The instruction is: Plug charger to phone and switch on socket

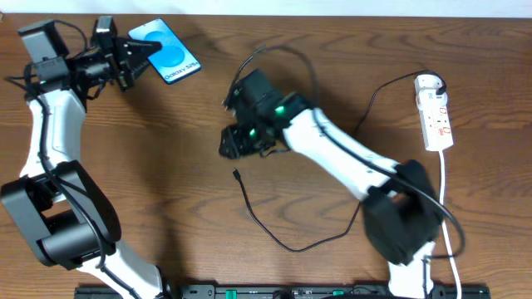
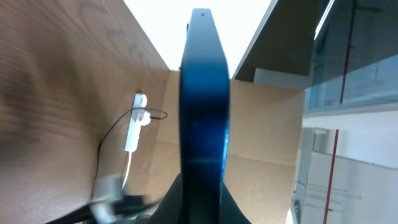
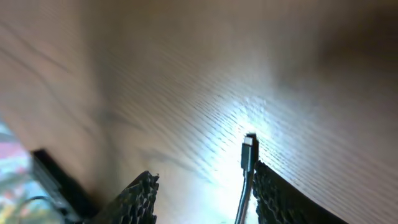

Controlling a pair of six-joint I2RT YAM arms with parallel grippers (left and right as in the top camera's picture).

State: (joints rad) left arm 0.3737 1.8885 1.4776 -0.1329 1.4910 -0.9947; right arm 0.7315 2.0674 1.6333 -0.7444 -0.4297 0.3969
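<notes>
Tabletop (image 3: 186, 74), charger (image 3: 248, 155) below right pincer (image 3: 204, 173) (jaws apart)

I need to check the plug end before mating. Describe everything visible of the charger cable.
The charger is a thin black cable, lying slack in loops on the wooden table. Its small connector tip, metal-ended, rests on the wood below the open fingers of the right end effector, not touching them.

Overhead: straight down, whole table (image 1: 150, 166). Left wrist: hard against the phone (image 2: 204, 106) edge, facing across to the socket (image 2: 134, 127), shared with overhead. Right wrist: close, angled down at the table.
</notes>
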